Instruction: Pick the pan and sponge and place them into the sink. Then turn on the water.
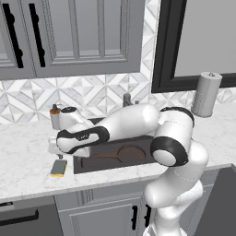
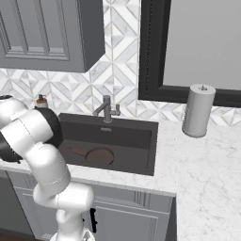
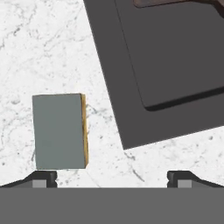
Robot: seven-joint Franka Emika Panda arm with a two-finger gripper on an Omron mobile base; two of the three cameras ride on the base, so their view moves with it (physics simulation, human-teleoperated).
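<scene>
Desk (image 1: 27, 156): white marble, bare stretch at lower left of the left base view. Sink (image 2: 136, 141): dark basin, its rim edge crosses the hand view's upper right. Pan (image 2: 99, 156) lies inside the basin, handle toward frame left. Sponge (image 3: 60, 130) on the desk just beside the rim, apart from it. Tool (image 3: 112, 177) above it, tips spread wide, empty.

The pan (image 2: 96, 155) lies in the sink (image 2: 141, 129); the sponge (image 1: 59, 168) lies on the counter (image 1: 23, 161) just left of it.
</scene>
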